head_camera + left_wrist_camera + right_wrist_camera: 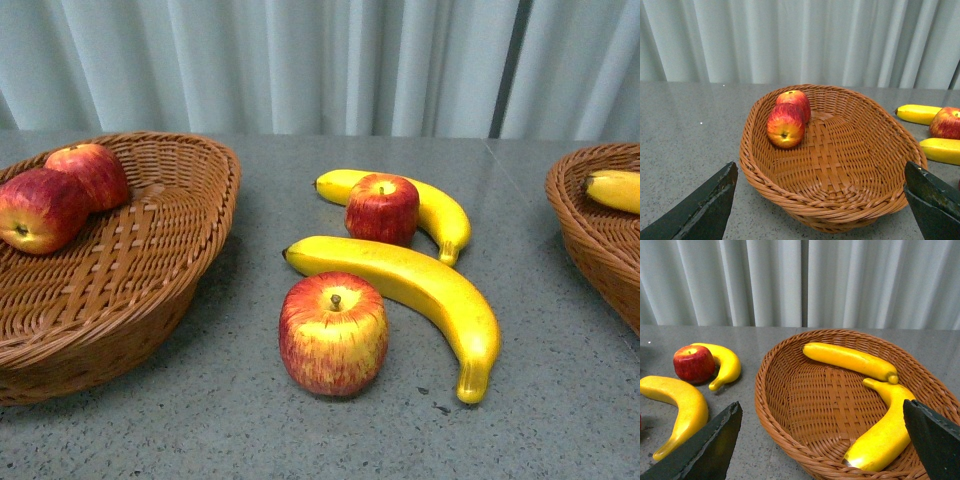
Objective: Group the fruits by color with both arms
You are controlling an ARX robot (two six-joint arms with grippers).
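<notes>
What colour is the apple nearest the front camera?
The apple is red with yellow streaks, yellowest on top; the front view shows it best.

You see the right basket [585, 235] cut by the front view's edge, its banana [615, 190] only partly showing.

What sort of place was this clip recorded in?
Probably a staged test bench, not a kitchen: a grey speckled table, a plain pale curtain closing off the background, and glossy apples and bananas laid out between a left basket and a right basket.
</notes>
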